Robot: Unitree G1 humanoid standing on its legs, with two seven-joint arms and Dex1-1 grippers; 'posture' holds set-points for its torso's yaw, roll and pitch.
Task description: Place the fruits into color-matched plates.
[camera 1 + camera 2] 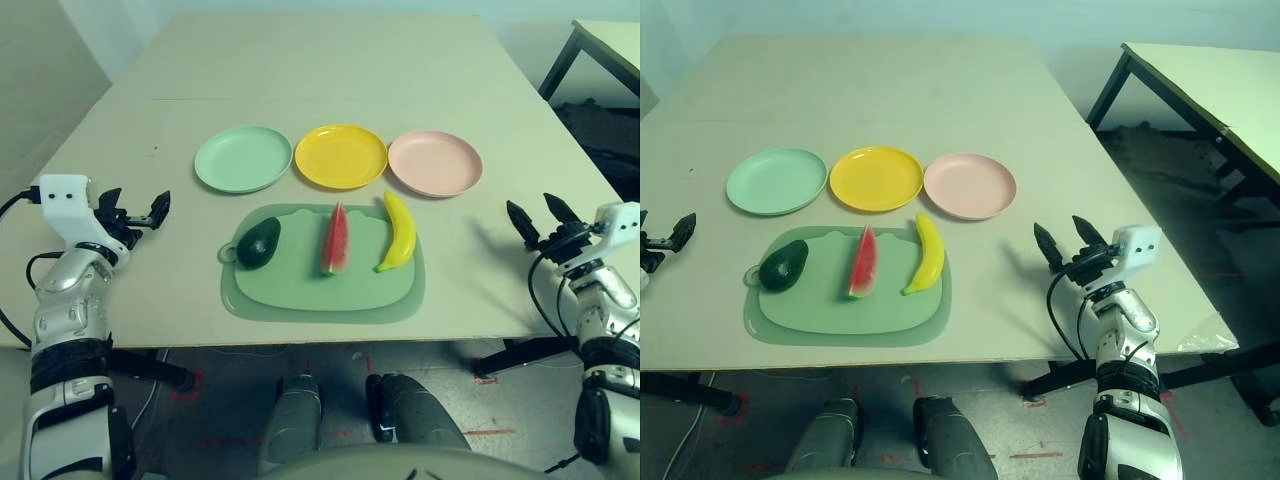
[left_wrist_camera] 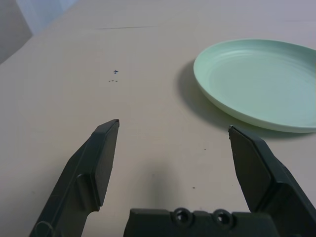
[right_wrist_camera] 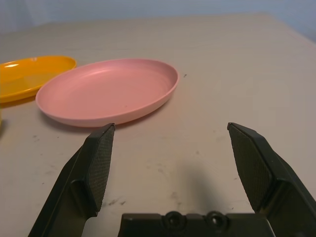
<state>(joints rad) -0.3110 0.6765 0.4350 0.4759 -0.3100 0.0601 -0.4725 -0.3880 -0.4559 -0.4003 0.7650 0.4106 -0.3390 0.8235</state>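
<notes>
Three plates stand in a row: mint green plate (image 1: pixel 243 158), yellow plate (image 1: pixel 340 155) and pale pink plate (image 1: pixel 434 162). In front of them, on a green mat (image 1: pixel 322 290), lie a dark green avocado (image 1: pixel 259 243), a red watermelon wedge (image 1: pixel 336 239) and a yellow banana (image 1: pixel 399 231), left to right. My left gripper (image 1: pixel 137 214) hovers open over bare table left of the mat, nothing between its fingers (image 2: pixel 101 158). My right gripper (image 1: pixel 540 219) is open and empty to the right of the mat, facing the pink plate (image 3: pixel 106 91).
The beige table (image 1: pixel 320 80) stretches far behind the plates. Its front edge runs just below the mat. A second table (image 1: pixel 1215 85) with dark legs stands off to the right, with floor between the two.
</notes>
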